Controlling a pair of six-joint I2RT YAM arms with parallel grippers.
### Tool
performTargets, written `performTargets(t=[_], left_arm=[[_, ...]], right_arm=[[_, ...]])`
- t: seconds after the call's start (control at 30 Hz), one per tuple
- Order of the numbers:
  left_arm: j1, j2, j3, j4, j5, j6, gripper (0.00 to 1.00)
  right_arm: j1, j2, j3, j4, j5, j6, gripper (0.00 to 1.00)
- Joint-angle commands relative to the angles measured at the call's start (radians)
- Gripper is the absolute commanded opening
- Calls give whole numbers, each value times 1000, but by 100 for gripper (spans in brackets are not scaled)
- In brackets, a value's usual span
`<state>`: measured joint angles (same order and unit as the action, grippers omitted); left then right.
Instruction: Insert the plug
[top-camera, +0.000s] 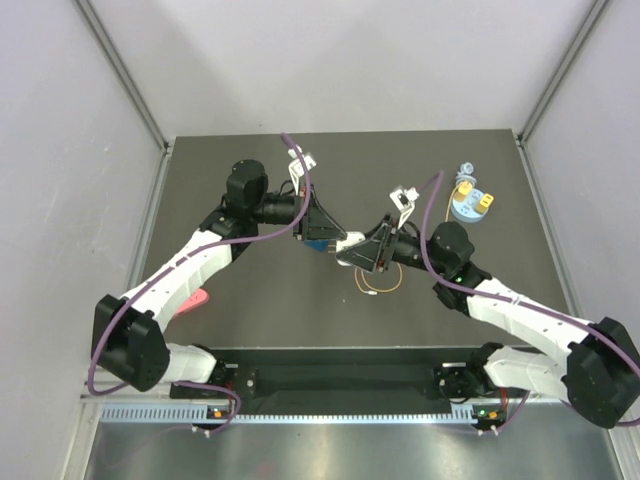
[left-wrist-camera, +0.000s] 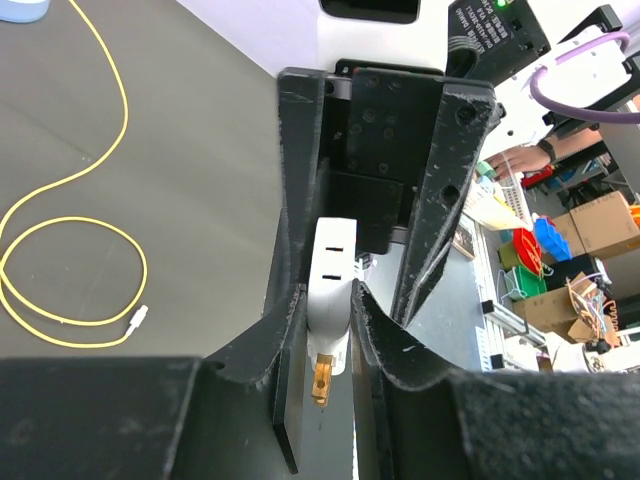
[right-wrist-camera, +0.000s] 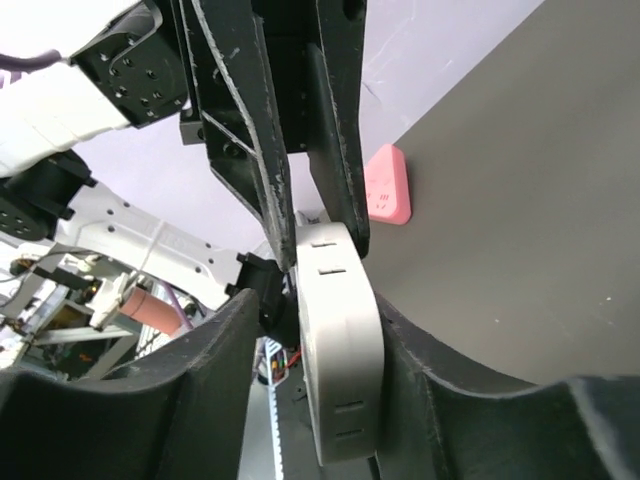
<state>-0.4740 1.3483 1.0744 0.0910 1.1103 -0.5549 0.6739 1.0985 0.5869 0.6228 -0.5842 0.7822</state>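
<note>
Both arms meet above the table's middle over a white adapter (top-camera: 349, 242) (left-wrist-camera: 331, 265) (right-wrist-camera: 338, 340). My left gripper (top-camera: 325, 240) (left-wrist-camera: 330, 295) is shut on one end of it, with a brass prong (left-wrist-camera: 322, 377) showing below. My right gripper (top-camera: 366, 250) (right-wrist-camera: 320, 300) stands open round the other end: one finger touches it and a gap shows on the other side. A thin yellow cable (top-camera: 378, 285) (left-wrist-camera: 70, 290) lies looped on the table under the grippers. Small yellow blocks sit on a blue round holder (top-camera: 470, 207) at the back right. Which of them is the plug I cannot tell.
A pink block (top-camera: 197, 298) (right-wrist-camera: 385, 185) lies on the table at the left, near my left arm. The dark table top (top-camera: 250, 330) has grey walls on three sides. The cable's small white tip (left-wrist-camera: 140, 318) rests on the table.
</note>
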Motion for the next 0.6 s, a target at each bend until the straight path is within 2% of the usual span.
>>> performTargets(t=[0.0, 0.13, 0.2, 0.23, 0.3, 0.4, 0.43, 0.5, 0.53, 0.57], left_arm=[[0, -43, -7, 32, 3, 12, 0], [0, -44, -5, 35, 3, 9, 0], [0, -44, -5, 35, 3, 6, 0], [-2, -44, -7, 38, 2, 4, 0], [-2, -44, -8, 41, 3, -2, 0], [0, -44, -14, 46, 2, -11, 0], [0, -47, -22, 47, 0, -11, 0], [0, -51, -27, 55, 0, -14, 0], [0, -55, -28, 56, -1, -16, 0], [0, -54, -31, 58, -1, -16, 0]], right_arm=[[-5, -29, 8, 74, 4, 9, 44], [-5, -26, 5, 77, 4, 3, 23], [-5, -22, -1, 86, 6, 6, 17], [-5, -20, -4, 95, 4, 6, 8], [-5, -19, -12, 114, 7, 12, 0], [-7, -22, -19, 123, 17, 18, 0], [-5, -20, -19, 123, 18, 19, 5], [-8, -22, -16, 106, 24, 25, 22], [-11, -23, -16, 106, 33, 26, 35], [-14, -25, -19, 104, 34, 26, 38]])
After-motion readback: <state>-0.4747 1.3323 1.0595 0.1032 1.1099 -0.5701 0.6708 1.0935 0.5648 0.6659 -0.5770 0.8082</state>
